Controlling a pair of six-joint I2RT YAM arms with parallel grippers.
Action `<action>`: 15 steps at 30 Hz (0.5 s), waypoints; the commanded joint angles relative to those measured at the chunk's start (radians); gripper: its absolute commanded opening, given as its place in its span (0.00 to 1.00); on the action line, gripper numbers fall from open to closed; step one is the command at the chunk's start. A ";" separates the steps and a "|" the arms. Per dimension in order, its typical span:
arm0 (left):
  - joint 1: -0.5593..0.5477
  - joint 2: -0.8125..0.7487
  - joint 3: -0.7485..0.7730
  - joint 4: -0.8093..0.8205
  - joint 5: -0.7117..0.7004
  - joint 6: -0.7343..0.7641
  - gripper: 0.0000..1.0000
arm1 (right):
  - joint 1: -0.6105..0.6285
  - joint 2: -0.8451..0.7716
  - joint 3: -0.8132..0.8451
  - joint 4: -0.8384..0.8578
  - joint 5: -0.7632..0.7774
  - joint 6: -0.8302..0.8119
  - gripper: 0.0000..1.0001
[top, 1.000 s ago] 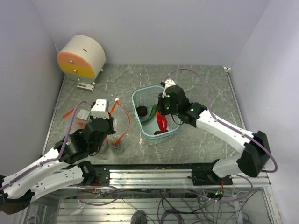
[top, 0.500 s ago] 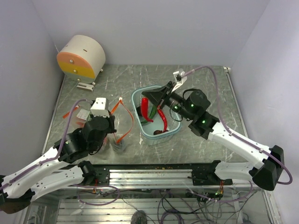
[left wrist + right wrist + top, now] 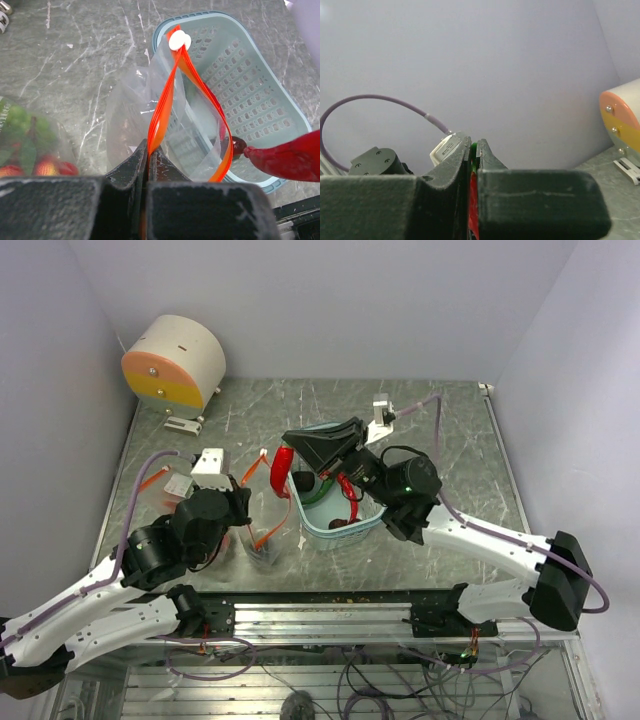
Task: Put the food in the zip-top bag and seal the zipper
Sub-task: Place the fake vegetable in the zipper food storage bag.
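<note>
My left gripper [image 3: 149, 152] is shut on the zipper [image 3: 165, 100], the orange-red strip of the clear zip-top bag [image 3: 130, 115], and holds its mouth open in a loop. A white slider [image 3: 179, 41] sits at the strip's far end. My right gripper [image 3: 291, 444] is shut on a red chili pepper [image 3: 281, 466] with a green stem [image 3: 474, 147], which hangs just right of the bag's mouth [image 3: 262, 502]. That pepper [image 3: 285, 161] shows at the right edge of the left wrist view. More food lies in the light-blue basket [image 3: 372, 523]: a green pepper [image 3: 318, 490], a red chili [image 3: 350, 496] and dark pieces [image 3: 303, 480].
A round cream and orange drum [image 3: 175, 362] stands at the back left. Left of my left gripper lies a second clear bag [image 3: 25, 147] with green and red pieces inside. Walls close in the table on three sides.
My right gripper has lifted the red pepper out of the basket and swung left towards the bag's mouth. My left gripper still holds the zipper, the bag shifted slightly.
</note>
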 commanded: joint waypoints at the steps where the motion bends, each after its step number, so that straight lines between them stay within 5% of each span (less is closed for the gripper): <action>1: 0.001 0.007 0.016 0.056 0.033 -0.017 0.07 | 0.002 0.063 -0.033 0.154 0.053 0.058 0.00; 10: 0.002 0.012 0.015 0.098 0.083 -0.022 0.07 | 0.005 0.190 -0.065 0.171 0.111 0.073 0.00; 15: 0.002 0.008 0.027 0.073 0.049 -0.009 0.07 | 0.034 0.153 -0.106 0.047 0.164 0.001 0.00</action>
